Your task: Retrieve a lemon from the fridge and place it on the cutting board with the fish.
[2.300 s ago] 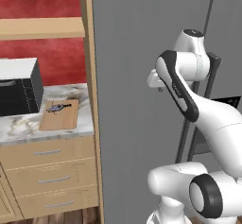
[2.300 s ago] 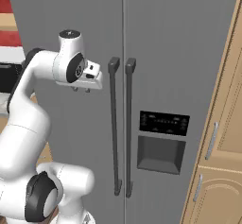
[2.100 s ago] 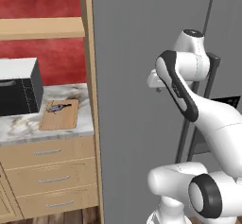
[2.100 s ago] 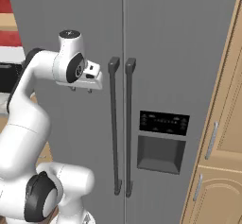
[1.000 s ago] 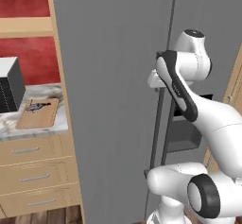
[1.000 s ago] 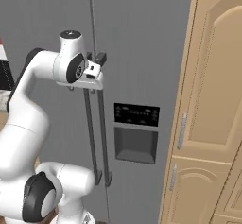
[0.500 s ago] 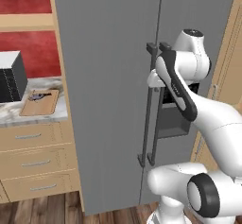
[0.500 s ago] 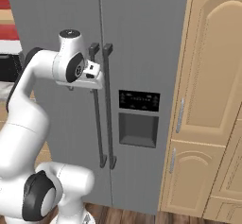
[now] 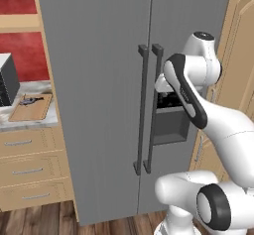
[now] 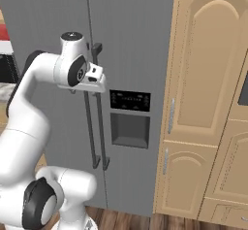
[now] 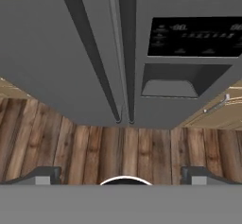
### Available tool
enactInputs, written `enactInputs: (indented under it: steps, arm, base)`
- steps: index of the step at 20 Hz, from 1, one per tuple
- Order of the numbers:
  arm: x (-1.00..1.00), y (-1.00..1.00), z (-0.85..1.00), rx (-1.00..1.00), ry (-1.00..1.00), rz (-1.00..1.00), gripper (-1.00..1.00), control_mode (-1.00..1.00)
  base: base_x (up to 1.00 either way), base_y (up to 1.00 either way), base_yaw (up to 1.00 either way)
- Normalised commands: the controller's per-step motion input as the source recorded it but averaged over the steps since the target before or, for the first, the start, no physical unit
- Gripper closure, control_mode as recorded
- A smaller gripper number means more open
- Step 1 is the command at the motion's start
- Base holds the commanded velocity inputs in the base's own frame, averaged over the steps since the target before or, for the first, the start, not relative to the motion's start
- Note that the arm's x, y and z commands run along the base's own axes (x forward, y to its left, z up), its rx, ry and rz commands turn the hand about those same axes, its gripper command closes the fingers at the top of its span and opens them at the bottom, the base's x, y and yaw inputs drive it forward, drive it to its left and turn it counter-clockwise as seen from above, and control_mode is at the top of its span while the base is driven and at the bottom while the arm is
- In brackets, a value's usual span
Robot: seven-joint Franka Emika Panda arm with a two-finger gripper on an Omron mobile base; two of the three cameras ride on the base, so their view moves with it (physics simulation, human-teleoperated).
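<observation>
Kitchen cabinets in pale wood stand on both sides of us, with a wood-plank floor below. Directly ahead is the fridge (image 9: 99,80), a very tall matte grey cabinet with two full-height doors, both shut. Two dark bar handles (image 9: 148,110) run down the middle, side by side along the seam. The right-hand door carries a black control panel (image 10: 130,100) above a recessed dispenser (image 10: 129,130).

Our white arm is raised in front of the doors, near the handles. The claw (image 11: 120,175) is spread as wide as it goes and holds nothing; its two dark tips point down the fridge front toward the floor.

We judge that we are at the first step: getting the fridge open. No door has been touched yet. The next move seems to call for bringing the open claw around one bar handle, closing on it and pulling the door out.

The lemon is presumably behind the shut doors, so we cannot tell where it sits.

Far to the left, on a marble-patterned surface (image 9: 25,125) over wooden drawers, lies the cutting board (image 9: 31,108), a flat light-brown rectangle. The fish (image 9: 30,99) rests at its far end, small and dark. A black microwave (image 9: 7,83) stands just beyond it.
</observation>
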Motion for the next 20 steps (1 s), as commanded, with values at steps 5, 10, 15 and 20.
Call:
enactInputs:
  steps: [5, 10, 15, 20]
  arm:
    - [0.0, 0.0, 0.0, 0.0, 0.0, 0.0, -1.0, -1.0]
    - [0.24, 0.0, -0.01, -0.01, -0.07, 0.0, -1.0, -1.0]
    - [0.7, -0.02, -0.26, -0.08, -0.11, 0.0, -1.0, -1.0]
    - [0.45, -0.01, -0.07, -0.02, -0.13, 0.0, -1.0, -1.0]
  base:
    - [0.04, 0.0, 0.0]
    - [0.0, 0.0, 0.0]
    - [0.0, 0.0, 0.0]
    - [0.0, 0.0, 0.0]
